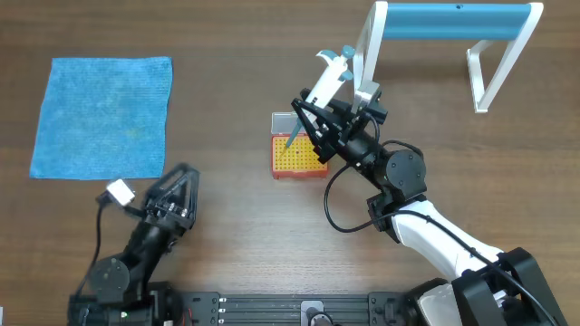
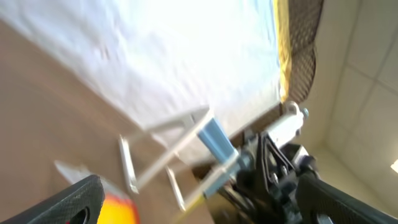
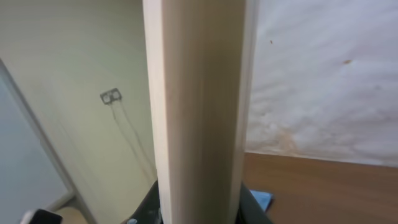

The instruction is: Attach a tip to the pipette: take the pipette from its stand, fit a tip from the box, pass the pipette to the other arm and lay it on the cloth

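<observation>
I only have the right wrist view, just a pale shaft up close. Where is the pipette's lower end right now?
Observer: In the top view the pipette, clamped in the right gripper, slants down. Its lower end shows at the tip box edge, but I can't tell if it touches.
Operator: And where is the left gripper?
Observer: The left gripper is open and empty, beside the near corner of the cloth, well apart from the box.
</observation>
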{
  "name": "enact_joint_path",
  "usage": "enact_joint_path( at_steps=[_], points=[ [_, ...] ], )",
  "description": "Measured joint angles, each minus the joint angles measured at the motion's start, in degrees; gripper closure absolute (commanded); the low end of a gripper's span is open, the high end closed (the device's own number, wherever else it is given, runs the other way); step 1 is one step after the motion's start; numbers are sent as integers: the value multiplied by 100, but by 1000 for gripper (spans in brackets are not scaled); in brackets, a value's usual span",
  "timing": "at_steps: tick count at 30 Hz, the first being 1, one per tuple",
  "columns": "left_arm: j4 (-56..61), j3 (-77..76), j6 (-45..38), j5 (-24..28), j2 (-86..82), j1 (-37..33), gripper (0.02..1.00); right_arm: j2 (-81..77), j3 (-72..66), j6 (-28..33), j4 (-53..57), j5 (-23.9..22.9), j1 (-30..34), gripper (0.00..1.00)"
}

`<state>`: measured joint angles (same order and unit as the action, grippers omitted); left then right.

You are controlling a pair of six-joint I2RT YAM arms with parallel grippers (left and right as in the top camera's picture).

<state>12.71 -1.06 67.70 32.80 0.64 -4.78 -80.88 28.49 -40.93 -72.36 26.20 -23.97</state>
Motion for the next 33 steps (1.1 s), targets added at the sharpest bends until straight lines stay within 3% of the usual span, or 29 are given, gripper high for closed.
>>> enact_joint_path(
  at_steps=[3,6,10,14,18,22,28,30,32,33],
  points=[
    [-647,-411,155,483,164,0,20,0,0,-245,-179,76,0,930],
    [-1340,-1445,-129,992,837,0,20,2,0,-496,-374,470,2,930],
    [-1528,-3112,-726,1963,2356,0,20,2,2,-817,-391,1246,0,930],
    [-1674,-4492,-1423,3287,3978,0,20,2,2,-1198,-306,2181,-4,930],
    [-1674,-5051,-2009,4135,5049,2,20,2,0,-1738,-59,2824,-9,928],
    [-1467,-5128,-2503,4607,5901,315,45,2,0,-2188,-48,3195,-151,930],
    [-682,-5145,-2763,4848,7261,1506,47,2,0,-2481,-46,3364,-413,930],
    [-538,-5145,-2780,4859,7604,1733,95,2,0,-2529,-46,3390,-435,930],
    [-446,-5145,-2780,4859,7882,1853,220,2,0,-2577,-46,3401,-455,930],
    [-411,-5145,-2809,4885,7973,1891,511,2,-2,-2629,4,3399,-455,928]
  ],
)
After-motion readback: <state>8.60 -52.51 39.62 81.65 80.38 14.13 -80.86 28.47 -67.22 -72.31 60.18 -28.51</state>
